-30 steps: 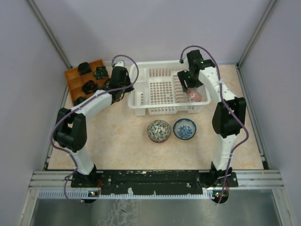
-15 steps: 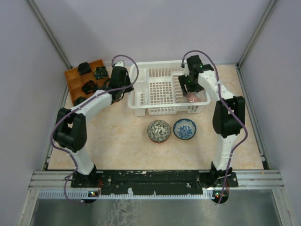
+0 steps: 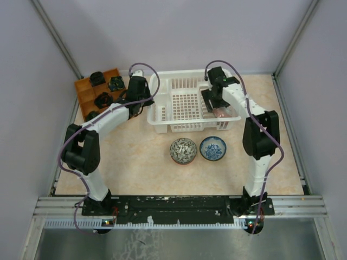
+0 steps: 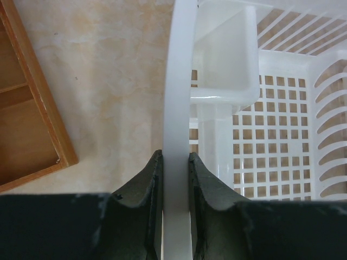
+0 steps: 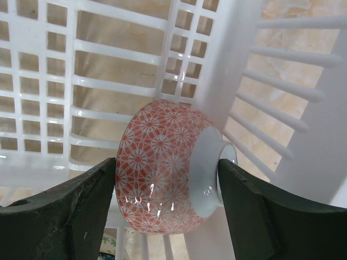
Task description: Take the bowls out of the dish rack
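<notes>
The white dish rack (image 3: pixel 187 128) stands at the back of the table. My left gripper (image 3: pixel 145 103) is shut on its left rim; in the left wrist view the rim (image 4: pixel 179 81) runs between the fingers of the left gripper (image 4: pixel 175 162). An orange-red bowl with white flower pattern (image 5: pixel 157 157) stands on edge inside the rack's right end (image 3: pixel 221 112). My right gripper (image 5: pixel 167 165) is open around it, one finger on its open side, the other on its white foot. A dark grey-and-white bowl (image 3: pixel 183 150) and a blue-speckled bowl (image 3: pixel 213 148) sit on the table in front of the rack.
An orange-brown compartment tray (image 3: pixel 87 95) with small dark items sits left of the rack, close to my left arm. The rack's slotted wall and upright dividers (image 5: pixel 233 49) stand close around the orange-red bowl. Grey walls enclose the table.
My right gripper has moved down a little inside the rack, with the orange-red bowl between its fingers. The left arm has not moved.
</notes>
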`<state>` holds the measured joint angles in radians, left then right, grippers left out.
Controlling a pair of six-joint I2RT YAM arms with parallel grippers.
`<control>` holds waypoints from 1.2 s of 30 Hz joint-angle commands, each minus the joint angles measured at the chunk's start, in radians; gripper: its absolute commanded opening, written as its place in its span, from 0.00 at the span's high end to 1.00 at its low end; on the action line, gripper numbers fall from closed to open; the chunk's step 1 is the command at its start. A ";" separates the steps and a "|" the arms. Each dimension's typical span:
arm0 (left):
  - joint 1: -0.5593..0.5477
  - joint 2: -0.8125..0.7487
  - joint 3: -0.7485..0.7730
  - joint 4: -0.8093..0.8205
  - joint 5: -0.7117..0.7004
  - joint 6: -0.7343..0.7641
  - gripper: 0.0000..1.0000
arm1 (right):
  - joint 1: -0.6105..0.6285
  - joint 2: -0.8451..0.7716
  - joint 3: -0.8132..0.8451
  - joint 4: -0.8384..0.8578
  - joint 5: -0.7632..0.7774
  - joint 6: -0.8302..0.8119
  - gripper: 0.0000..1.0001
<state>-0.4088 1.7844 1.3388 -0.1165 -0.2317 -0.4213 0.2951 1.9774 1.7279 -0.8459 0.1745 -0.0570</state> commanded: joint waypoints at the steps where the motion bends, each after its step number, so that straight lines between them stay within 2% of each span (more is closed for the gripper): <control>1: 0.010 0.018 0.013 -0.039 -0.011 0.021 1.00 | 0.026 0.015 0.003 -0.048 0.166 -0.024 0.23; 7: 0.011 0.018 0.014 -0.040 -0.008 0.020 1.00 | 0.065 0.067 0.016 -0.114 0.258 -0.033 0.19; 17: 0.010 0.012 0.014 -0.040 -0.002 0.024 1.00 | 0.091 0.106 0.002 -0.164 0.341 -0.020 0.19; 19: 0.011 0.013 0.015 -0.039 0.000 0.024 1.00 | 0.091 0.114 0.005 -0.176 0.352 -0.015 0.22; 24: 0.010 0.013 0.016 -0.037 0.000 0.023 1.00 | 0.091 0.095 0.008 -0.173 0.337 0.002 0.44; 27: 0.010 0.013 0.016 -0.037 -0.001 0.021 1.00 | 0.091 0.076 0.012 -0.177 0.337 0.016 0.52; 36: 0.011 0.006 0.005 -0.034 -0.003 0.020 1.00 | 0.091 0.017 0.030 -0.151 0.371 0.060 0.55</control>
<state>-0.4088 1.7844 1.3388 -0.1162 -0.2188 -0.4221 0.4046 2.0583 1.7412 -0.9356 0.5034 -0.0269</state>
